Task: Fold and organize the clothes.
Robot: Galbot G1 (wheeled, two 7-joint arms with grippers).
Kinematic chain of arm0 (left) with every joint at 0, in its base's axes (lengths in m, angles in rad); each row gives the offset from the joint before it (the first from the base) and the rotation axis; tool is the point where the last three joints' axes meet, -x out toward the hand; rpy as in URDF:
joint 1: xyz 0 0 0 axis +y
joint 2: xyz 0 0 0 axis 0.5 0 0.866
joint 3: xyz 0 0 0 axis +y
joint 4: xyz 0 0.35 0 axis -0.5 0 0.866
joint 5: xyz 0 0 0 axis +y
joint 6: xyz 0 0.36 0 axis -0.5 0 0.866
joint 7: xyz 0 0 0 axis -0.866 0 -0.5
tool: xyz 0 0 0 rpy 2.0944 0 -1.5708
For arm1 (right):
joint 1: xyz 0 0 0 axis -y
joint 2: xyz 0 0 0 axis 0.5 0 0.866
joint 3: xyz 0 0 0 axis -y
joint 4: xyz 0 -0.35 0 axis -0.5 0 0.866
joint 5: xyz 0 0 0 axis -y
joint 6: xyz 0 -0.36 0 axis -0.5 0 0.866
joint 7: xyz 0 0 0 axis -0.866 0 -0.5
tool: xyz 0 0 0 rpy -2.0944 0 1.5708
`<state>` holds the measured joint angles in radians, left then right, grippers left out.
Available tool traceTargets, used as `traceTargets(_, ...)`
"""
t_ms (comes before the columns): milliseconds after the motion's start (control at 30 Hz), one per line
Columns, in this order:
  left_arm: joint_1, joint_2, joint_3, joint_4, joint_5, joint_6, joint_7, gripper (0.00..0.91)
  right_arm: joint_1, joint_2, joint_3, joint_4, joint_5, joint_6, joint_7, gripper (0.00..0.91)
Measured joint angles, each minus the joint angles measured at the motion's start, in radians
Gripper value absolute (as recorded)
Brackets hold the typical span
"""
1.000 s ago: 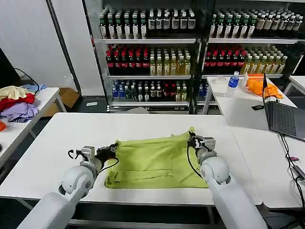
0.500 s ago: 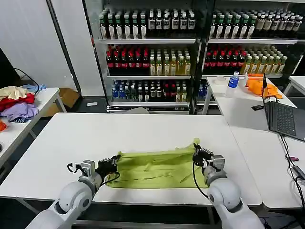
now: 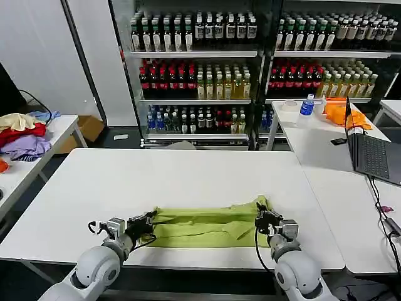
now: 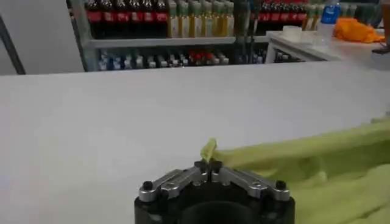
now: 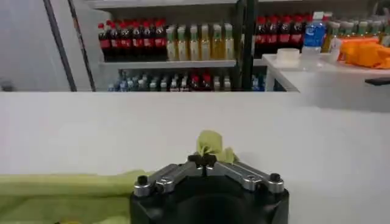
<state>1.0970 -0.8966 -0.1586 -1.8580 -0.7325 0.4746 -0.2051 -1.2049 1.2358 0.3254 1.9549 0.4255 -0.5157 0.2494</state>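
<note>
The lime yellow-green T-shirt (image 3: 203, 227) lies as a narrow folded band along the near edge of the white table (image 3: 125, 182). My left gripper (image 3: 149, 219) is shut on the shirt's left end, and a small corner of fabric (image 4: 209, 149) sticks out past its closed fingertips. At the shirt's right end my right gripper (image 3: 259, 216) is shut on a bunched corner (image 5: 212, 143) that pokes up above its fingertips. The shirt (image 4: 317, 164) stretches away from the left gripper (image 4: 209, 163) across the table. In the right wrist view the shirt (image 5: 67, 185) trails off beside the right gripper (image 5: 202, 160).
A pile of red, lavender and cream garments (image 3: 22, 135) sits on the side table at the left. An orange cloth heap (image 3: 341, 111), a bottle (image 3: 306, 105) and a laptop (image 3: 374, 153) are on tables at the right. Drink shelves (image 3: 200, 69) stand behind.
Both grippers have pulled the shirt's far edge toward the near table edge, folding it from a wide spread into a narrow band. Both stayed shut on the fabric.
</note>
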Motion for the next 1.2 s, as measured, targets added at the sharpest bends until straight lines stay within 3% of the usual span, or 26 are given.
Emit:
traceTargets(300,0.024,0.008,-0.012,-0.019,0.006,0.001,0.010,0.020,-0.056,0.002,0.021,0.054,-0.005,-0.009,-0.001,0.000)
traceTargets(333,0.026,0.008,-0.012,-0.019,0.008,0.001,0.011,0.101,-0.061,0.003,0.022,0.056,-0.006,-0.009,0.000,0.000)
traceTargets(367,0.029,0.007,-0.012,-0.019,0.010,0.002,0.011,0.101,-0.064,0.004,0.022,0.057,-0.009,-0.009,0.001,0.000)
traceTargets(400,0.031,0.005,-0.012,-0.019,0.013,0.002,0.011,0.907,-0.067,0.007,0.022,0.058,-0.011,-0.010,0.003,0.746)
traceTargets(433,0.031,0.003,-0.012,-0.017,0.016,0.002,0.011,0.907,-0.069,0.009,0.022,0.058,-0.014,-0.012,0.004,0.907)
traceTargets(1200,0.101,-0.064,-0.056,-0.074,0.094,-0.041,-0.056,0.907,-0.155,0.017,0.055,0.125,-0.085,-0.007,0.007,0.907)
